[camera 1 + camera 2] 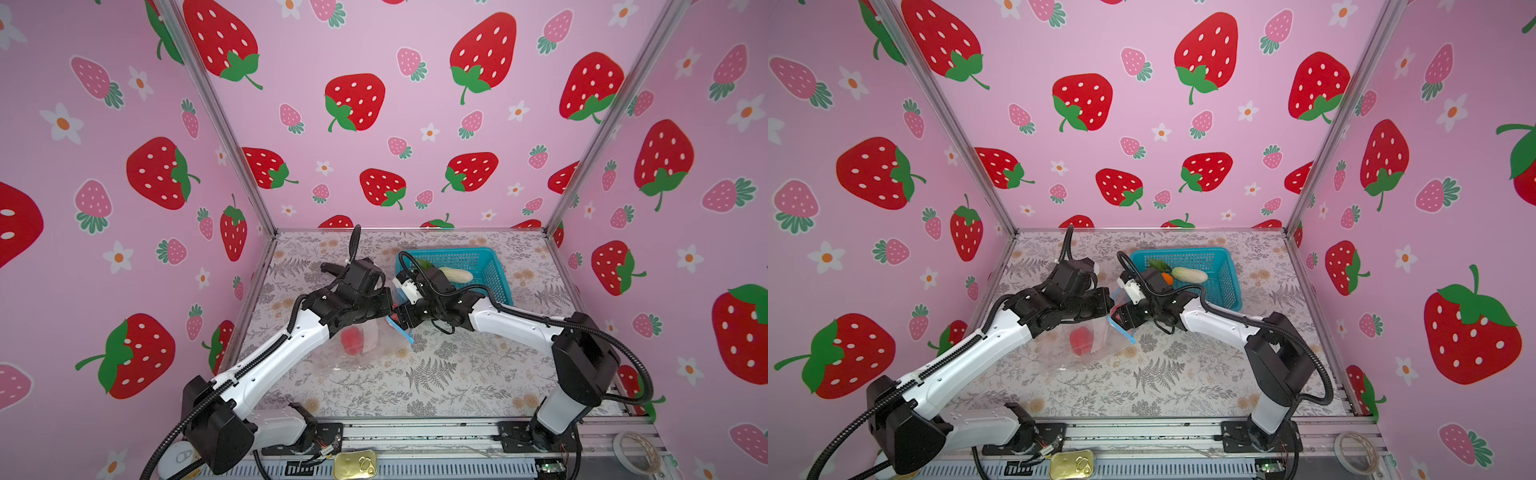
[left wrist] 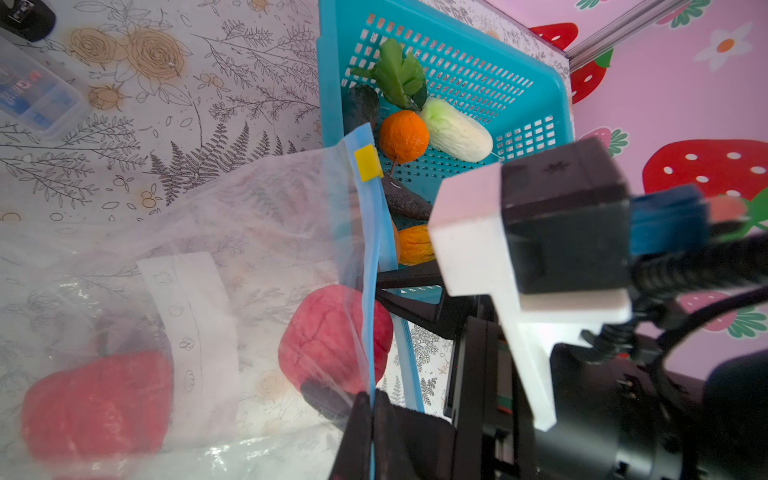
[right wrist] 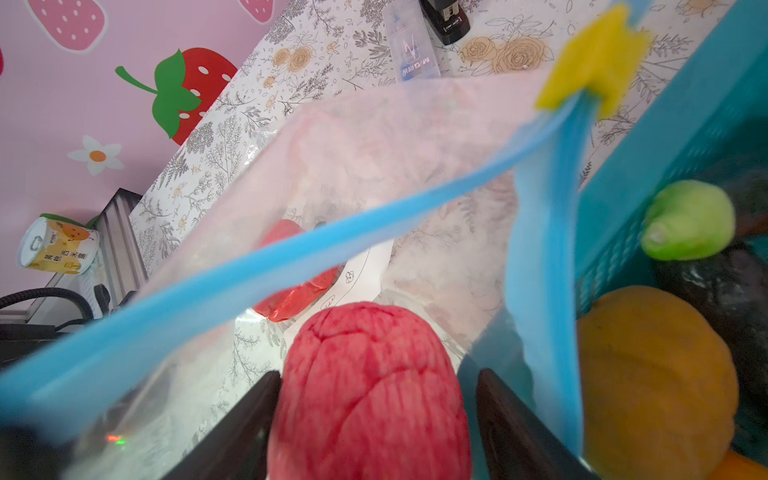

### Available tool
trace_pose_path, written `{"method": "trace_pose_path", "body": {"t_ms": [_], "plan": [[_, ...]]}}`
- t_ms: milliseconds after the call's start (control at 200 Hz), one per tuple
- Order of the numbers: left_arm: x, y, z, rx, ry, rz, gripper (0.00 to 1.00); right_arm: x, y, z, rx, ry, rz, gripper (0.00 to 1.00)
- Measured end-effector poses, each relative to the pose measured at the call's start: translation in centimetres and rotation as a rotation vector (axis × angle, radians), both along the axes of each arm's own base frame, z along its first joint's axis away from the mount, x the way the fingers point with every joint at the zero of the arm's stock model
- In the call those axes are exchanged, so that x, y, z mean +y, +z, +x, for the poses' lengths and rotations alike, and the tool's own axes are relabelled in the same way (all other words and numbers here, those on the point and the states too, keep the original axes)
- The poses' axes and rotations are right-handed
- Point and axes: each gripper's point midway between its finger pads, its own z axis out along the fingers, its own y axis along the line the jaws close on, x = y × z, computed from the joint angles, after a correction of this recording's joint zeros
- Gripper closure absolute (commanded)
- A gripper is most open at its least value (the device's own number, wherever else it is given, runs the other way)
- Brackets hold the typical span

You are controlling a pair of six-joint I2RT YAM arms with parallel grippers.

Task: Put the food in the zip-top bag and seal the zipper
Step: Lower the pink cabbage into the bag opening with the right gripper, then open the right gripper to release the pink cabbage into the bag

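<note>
Bag (image 2: 257, 216) hung from left gripper (image 2: 372, 419), clamped on zipper (image 2: 371, 257). Right gripper's (image 3: 378, 374) fingers (image 3: 511, 419) sat apart around pink lump (image 3: 370, 399); straight retreat looked safest.

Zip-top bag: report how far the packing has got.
Done: one red lump lies inside the zip-top bag. In hand: left gripper pinches the zipper edge, holding the mouth open; right gripper stands open around a pink lump at the mouth. Left: orange, white radish, eggplant and yellow piece sit in the basket; zipper unsealed.
</note>
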Motion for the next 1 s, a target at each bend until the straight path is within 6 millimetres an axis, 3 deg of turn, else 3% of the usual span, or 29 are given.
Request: {"method": "trace_pose_path", "body": {"t_ms": [735, 1000], "plan": [[0.48, 0.81, 0.18, -0.02, 0.013, -0.017, 0.93, -0.17, 0.18, 0.1, 0.004, -0.008, -0.017, 0.13], [0.56, 0.85, 0.27, -0.02, 0.015, -0.021, 0.93, -0.24, 0.19, 0.21, 0.001, -0.014, -0.022, 0.14]]}}
